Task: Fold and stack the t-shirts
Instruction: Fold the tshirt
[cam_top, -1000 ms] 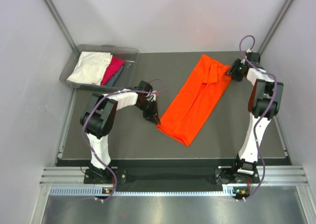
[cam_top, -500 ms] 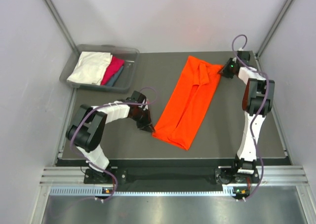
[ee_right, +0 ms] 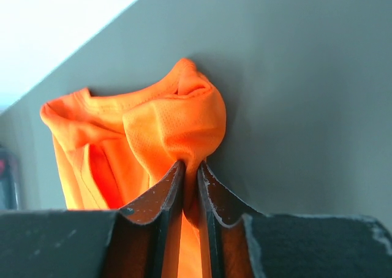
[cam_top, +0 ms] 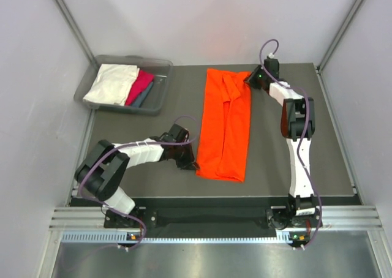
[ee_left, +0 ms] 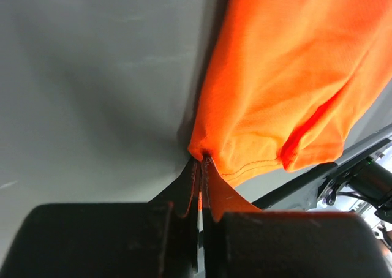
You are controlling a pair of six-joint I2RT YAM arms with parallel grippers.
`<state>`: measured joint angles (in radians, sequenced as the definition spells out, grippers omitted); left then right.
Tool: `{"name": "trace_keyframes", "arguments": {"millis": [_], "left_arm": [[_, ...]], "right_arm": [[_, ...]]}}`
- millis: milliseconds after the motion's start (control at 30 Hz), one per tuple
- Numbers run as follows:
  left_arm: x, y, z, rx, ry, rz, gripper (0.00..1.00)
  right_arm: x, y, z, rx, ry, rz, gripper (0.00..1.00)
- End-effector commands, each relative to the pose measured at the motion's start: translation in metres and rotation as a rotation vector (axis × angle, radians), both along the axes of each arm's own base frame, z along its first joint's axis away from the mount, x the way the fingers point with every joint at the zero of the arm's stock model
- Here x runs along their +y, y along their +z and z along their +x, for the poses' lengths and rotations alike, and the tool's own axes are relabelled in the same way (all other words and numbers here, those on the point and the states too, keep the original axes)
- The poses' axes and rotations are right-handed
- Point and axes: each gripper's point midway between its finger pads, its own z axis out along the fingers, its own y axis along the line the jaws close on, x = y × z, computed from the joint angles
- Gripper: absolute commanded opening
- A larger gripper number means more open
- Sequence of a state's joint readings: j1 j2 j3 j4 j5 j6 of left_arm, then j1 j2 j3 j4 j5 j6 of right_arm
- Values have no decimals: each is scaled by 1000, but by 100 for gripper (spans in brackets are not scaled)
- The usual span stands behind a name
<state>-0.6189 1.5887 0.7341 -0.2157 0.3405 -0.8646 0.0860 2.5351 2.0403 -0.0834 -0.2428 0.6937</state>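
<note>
The bright orange t-shirt (cam_top: 225, 125) lies folded lengthwise as a long strip down the middle of the dark table. My left gripper (cam_top: 193, 165) is shut on its near left corner; the left wrist view shows the cloth (ee_left: 275, 88) pinched at the jaw tips (ee_left: 202, 160). My right gripper (cam_top: 250, 81) is shut on its far right corner, where the right wrist view shows bunched cloth (ee_right: 177, 125) between the jaws (ee_right: 190, 166). A cream-white t-shirt (cam_top: 111, 83), a magenta-pink one (cam_top: 140, 86) and a teal-grey one (cam_top: 144, 96) lie folded in the bin.
A grey plastic bin (cam_top: 160, 82) stands at the table's far left corner. The dark table (cam_top: 288, 168) ends in a metal rail at the near edge. Grey walls close in both sides.
Both grippers have swung the orange shirt left, turning it from a diagonal to a straight near-to-far strip. The right gripper moved left along the far edge; the left gripper moved nearer.
</note>
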Motion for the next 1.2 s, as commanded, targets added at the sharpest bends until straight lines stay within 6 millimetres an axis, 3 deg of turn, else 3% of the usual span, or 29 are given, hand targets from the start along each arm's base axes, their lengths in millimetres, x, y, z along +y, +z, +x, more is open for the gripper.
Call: {"name": "trace_keyframes", "arguments": {"millis": [0,167,200,233,267,367,400,433,467,533,567,633,667,700,733,767,800,833,867,900,967,1000,1033,1067,1100,1167], "left_arm": [[-12,-10,5,-44,31,5,0],[-11,-16,-2,-28,8,41,3],[-10,-14,-1,-36,0,43,7],[-8,-7,-3,-53,-21,45,12],[-7,-1,-1,-69,-25,46,24],[-1,18,-2,-100,-47,61,36],[0,24,0,-113,-58,62,41],[1,33,1,-127,-62,57,43],[3,37,0,-132,-66,60,45],[6,49,-1,-148,-79,52,49],[6,54,-2,-151,-90,41,50],[7,62,-3,-162,-113,16,53],[8,64,-2,-163,-120,9,53],[9,66,1,-173,-125,1,53],[5,69,-2,-164,-146,-32,54],[4,69,-2,-156,-154,-48,54],[3,68,-3,-143,-161,-60,54],[1,65,-2,-136,-163,-68,54],[-2,64,-5,-125,-173,-90,54],[-2,61,-6,-112,-172,-100,54],[-6,54,-9,-74,-175,-127,54],[-7,51,-9,-64,-174,-131,54],[-8,47,-9,-44,-173,-131,54],[-9,45,-8,-42,-176,-133,54],[-11,45,-7,-37,-182,-139,54],[-12,39,-6,-19,-180,-134,54]], "right_arm": [[11,39,34,-162,-31,27,15],[11,37,41,-155,-29,6,17],[9,42,42,-156,-27,-3,23],[3,38,37,-122,-30,-18,36],[-1,47,33,-122,-23,-46,40],[-25,47,15,-51,-19,-117,59],[-33,62,8,-48,-24,-133,63],[-48,59,-4,6,-41,-157,71],[-56,86,-11,-17,-40,-185,74],[-71,84,-39,58,-45,-220,83],[-76,113,-51,32,-50,-250,85],[-73,102,-90,125,-24,-267,87],[-73,132,-107,88,-26,-281,88],[-70,110,-135,161,-13,-289,88],[-61,111,-155,180,7,-299,88],[-59,138,-176,139,-8,-298,88],[-55,111,-207,216,9,-297,87],[-45,109,-226,225,26,-289,85],[-38,126,-246,188,29,-264,84],[-34,100,-274,255,50,-263,83],[-9,91,-309,282,103,-243,81],[-3,78,-337,308,134,-238,81],[12,72,-355,320,184,-242,81],[19,71,-369,326,187,-224,80],[21,51,-390,384,208,-229,80],[33,41,-415,417,242,-225,80]]}}
